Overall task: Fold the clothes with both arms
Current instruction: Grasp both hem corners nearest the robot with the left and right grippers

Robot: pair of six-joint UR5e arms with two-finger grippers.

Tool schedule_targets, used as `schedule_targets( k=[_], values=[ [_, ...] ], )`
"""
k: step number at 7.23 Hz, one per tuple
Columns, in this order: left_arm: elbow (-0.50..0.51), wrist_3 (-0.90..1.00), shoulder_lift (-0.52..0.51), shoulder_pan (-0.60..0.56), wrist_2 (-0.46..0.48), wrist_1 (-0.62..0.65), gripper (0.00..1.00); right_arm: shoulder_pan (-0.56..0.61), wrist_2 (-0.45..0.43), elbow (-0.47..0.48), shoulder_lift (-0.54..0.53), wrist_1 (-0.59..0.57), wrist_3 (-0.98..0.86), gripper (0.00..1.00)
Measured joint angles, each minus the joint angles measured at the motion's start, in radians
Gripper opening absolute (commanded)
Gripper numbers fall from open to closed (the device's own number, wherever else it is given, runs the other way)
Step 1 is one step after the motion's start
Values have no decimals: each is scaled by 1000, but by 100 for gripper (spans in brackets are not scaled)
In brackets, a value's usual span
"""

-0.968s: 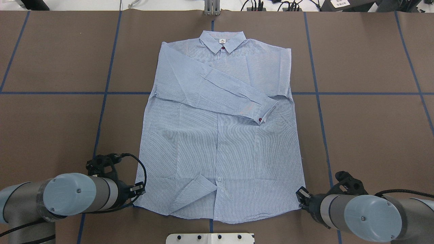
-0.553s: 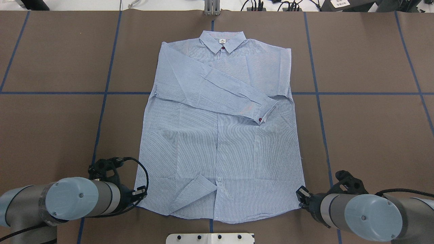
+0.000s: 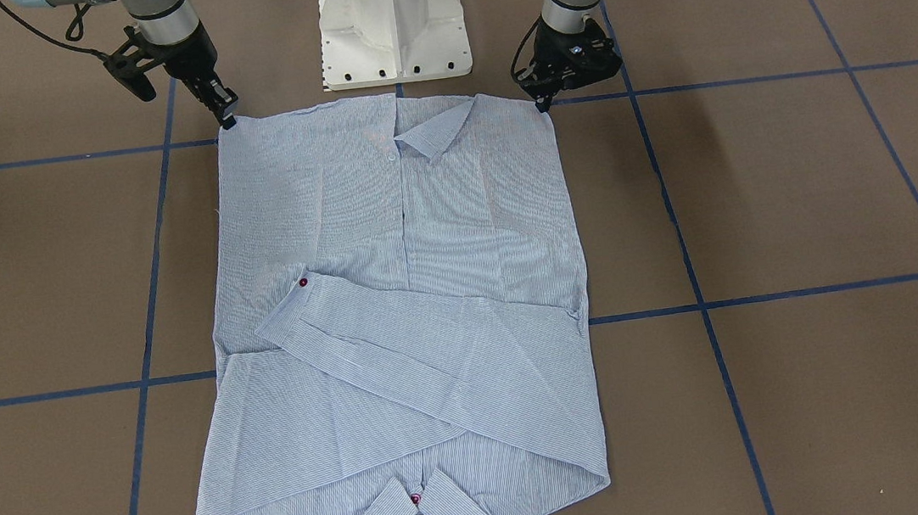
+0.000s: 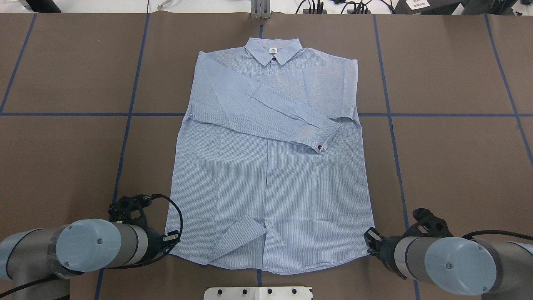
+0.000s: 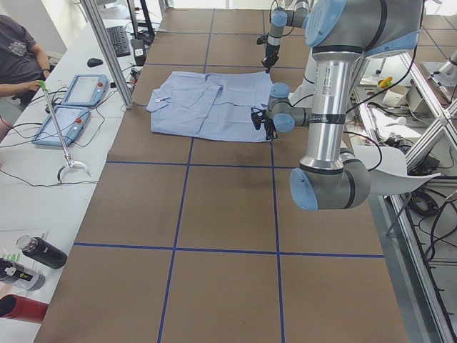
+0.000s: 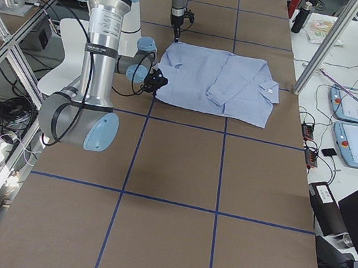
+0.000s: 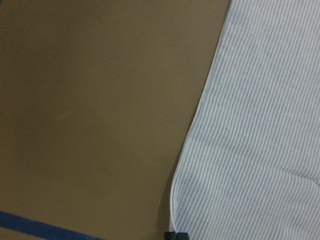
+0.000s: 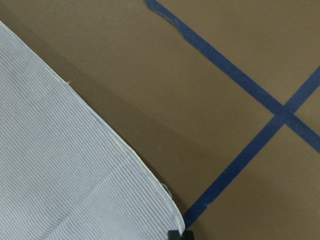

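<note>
The light blue striped shirt [image 4: 270,166] lies flat, front up, with its collar at the far side and both sleeves folded across the chest. One small flap of the near hem is turned up. My left gripper [image 4: 171,239] sits low at the shirt's near-left hem corner [image 3: 543,104], narrow and shut on the cloth. A black fingertip [image 7: 176,235] shows right at that corner. My right gripper [image 4: 368,240] pinches the near-right hem corner [image 3: 229,119], with its fingertip [image 8: 179,234] on the corner's point. The hem edge casts a shadow there.
The white pedestal base [image 3: 392,26] stands just behind the hem, between the two arms. Blue tape lines [image 4: 125,137] cross the brown table cover. A person [image 5: 18,50] sits beside a side bench with tablets [image 5: 71,107] and bottles.
My left arm shifted slightly at the near-left hem corner, and its gripper closed. The right arm and the shirt have barely moved.
</note>
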Motion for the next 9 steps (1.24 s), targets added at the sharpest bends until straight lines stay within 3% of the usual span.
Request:
schedule_targets(
  k=[4,5,7,8,9],
  values=[
    [-1,4,2,2,0,4,45,1,0,6,-1,-1,0,0],
    [1,6,2,3,0,4,36,2,0,6,-1,-1,0,0],
    [3,6,1,4,0,5,7,3,0,8,-1,-2,-1,0],
    [3,6,2,4,0,6,0,3,0,11,-2,-2,0,0],
    [2,6,3,4,0,6,0,3,1,14,-1,-2,0,0]
  ],
)
